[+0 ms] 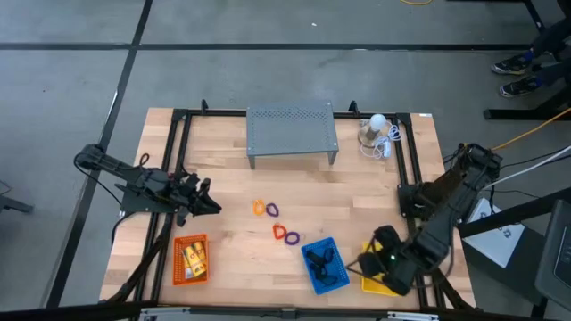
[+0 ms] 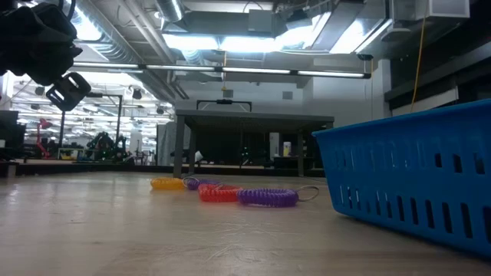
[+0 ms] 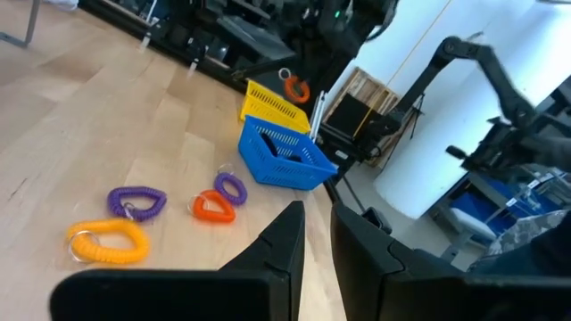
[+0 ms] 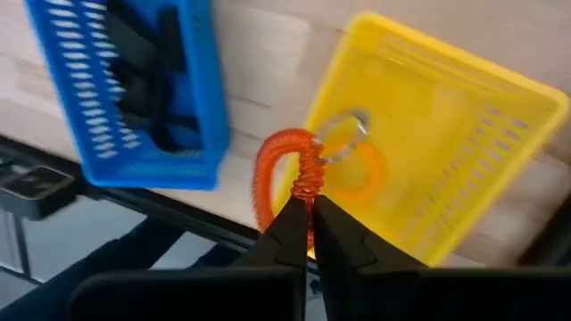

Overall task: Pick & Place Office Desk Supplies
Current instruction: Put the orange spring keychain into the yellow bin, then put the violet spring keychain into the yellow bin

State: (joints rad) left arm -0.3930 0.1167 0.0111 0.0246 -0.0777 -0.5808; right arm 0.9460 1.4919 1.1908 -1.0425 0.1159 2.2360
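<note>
My right gripper (image 4: pixel 309 207) is shut on an orange coil loop (image 4: pixel 272 178) with a metal ring (image 4: pixel 343 134), above the yellow basket (image 4: pixel 446 134) at the table's near right. A blurred orange loop (image 4: pixel 370 174) seems to lie in that basket. Beside it, the blue basket (image 1: pixel 323 265) holds black clips (image 4: pixel 147 80). The orange basket (image 1: pixel 190 259) holds yellow-orange packets. An orange-yellow loop (image 1: pixel 260 208), two purple loops (image 1: pixel 272 209) (image 1: pixel 291 237) and an orange loop (image 1: pixel 280 232) lie flat on the table's middle. My left gripper (image 3: pixel 317 234) waits at the left, narrowly open, nothing between its fingers. My right gripper pinches the orange loop's coil (image 4: pixel 306 183) between its two fingertips, close to where the metal ring joins. The fingers come from above, pointing steeply down. The loop (image 3: pixel 294 86) is lifted clear and hangs over the yellow basket (image 3: pixel 272 105).
A grey perforated shelf (image 1: pixel 292 131) stands at the far middle, with a white bulb and cord (image 1: pixel 378 127) to its right. A black frame (image 1: pixel 178 160) runs along the table's sides. In the low view the blue basket (image 2: pixel 414 184) fills the right side.
</note>
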